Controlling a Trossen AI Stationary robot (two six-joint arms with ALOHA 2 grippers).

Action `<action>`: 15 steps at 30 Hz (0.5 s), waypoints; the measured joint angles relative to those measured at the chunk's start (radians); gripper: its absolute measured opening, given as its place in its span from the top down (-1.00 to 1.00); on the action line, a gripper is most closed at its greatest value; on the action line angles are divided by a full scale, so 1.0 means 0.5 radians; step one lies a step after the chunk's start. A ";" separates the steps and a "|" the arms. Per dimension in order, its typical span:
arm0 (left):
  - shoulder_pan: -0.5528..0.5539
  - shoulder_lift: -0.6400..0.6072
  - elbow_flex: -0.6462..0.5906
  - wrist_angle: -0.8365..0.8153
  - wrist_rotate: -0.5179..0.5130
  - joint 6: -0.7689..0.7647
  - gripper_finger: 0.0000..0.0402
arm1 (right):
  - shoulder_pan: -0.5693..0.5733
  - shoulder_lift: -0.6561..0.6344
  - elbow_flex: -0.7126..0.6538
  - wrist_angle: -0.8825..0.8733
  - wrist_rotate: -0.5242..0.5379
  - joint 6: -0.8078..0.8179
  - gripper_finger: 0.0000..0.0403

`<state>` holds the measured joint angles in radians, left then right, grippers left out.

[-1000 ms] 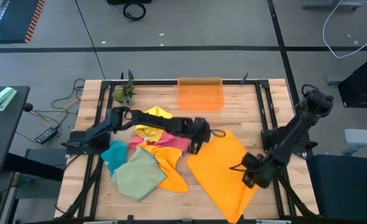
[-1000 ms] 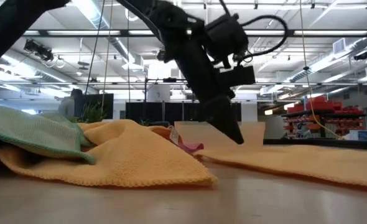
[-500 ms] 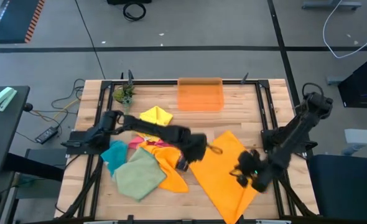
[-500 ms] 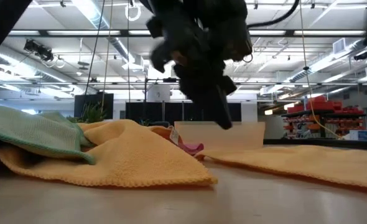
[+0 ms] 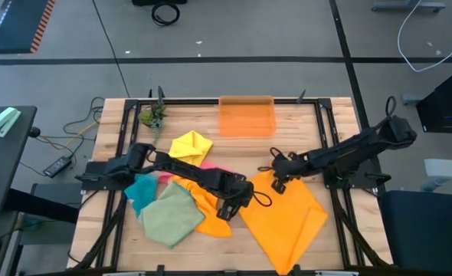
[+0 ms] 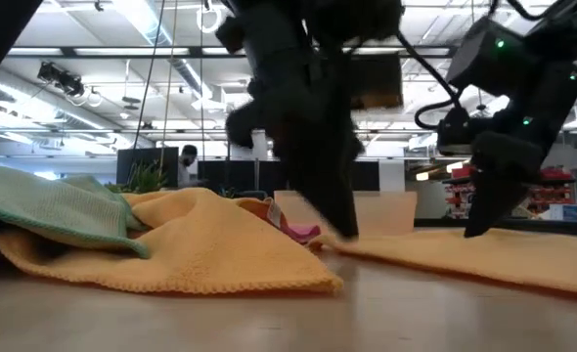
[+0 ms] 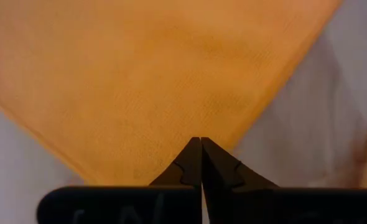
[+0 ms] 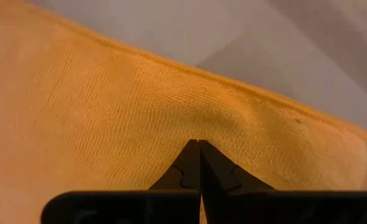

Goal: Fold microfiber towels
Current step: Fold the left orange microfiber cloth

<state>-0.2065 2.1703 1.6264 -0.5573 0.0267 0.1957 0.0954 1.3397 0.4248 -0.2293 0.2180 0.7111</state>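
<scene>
1. Large orange microfiber towel is lying spread flat on the front right of the wooden desk.
2. Left gripper is pressing down at that towel's left corner, jaws fully closed; whether cloth is pinched cannot be told.
3. Right gripper is sitting at the towel's far corner, jaws likewise closed.
4. Sage green cloth, teal cloth, pink cloth and yellow cloth are lying heaped at left.
5. Translucent orange bin is standing at the far edge.

The towel pile fills lower left of the table; the orange bin blocks upper centre; bare wood at upper right is free.
</scene>
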 joint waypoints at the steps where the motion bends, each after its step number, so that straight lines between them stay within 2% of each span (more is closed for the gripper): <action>1: 0.000 -0.045 0.003 0.009 -0.004 0.020 0.97 | -0.027 -0.003 -0.023 0.015 0.030 0.047 0.99; 5: 0.006 -0.160 -0.009 -0.008 -0.029 -0.003 0.97 | -0.063 -0.020 -0.079 0.006 0.196 0.318 0.99; 7: 0.006 -0.184 -0.129 0.061 -0.030 -0.005 0.96 | -0.068 -0.020 -0.078 -0.141 0.406 0.439 0.99; 11: 0.025 -0.185 -0.496 0.522 -0.052 -0.118 0.97 | -0.083 -0.030 0.015 -0.652 0.648 0.650 0.99; 15: 0.083 -0.181 -0.727 1.101 -0.135 -0.221 0.96 | -0.050 -0.080 0.199 -0.785 0.614 0.571 0.99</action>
<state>-0.1649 2.0796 1.2631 -0.0069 -0.0409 0.0851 0.0703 1.2999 0.5243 -0.6220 0.5249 0.9964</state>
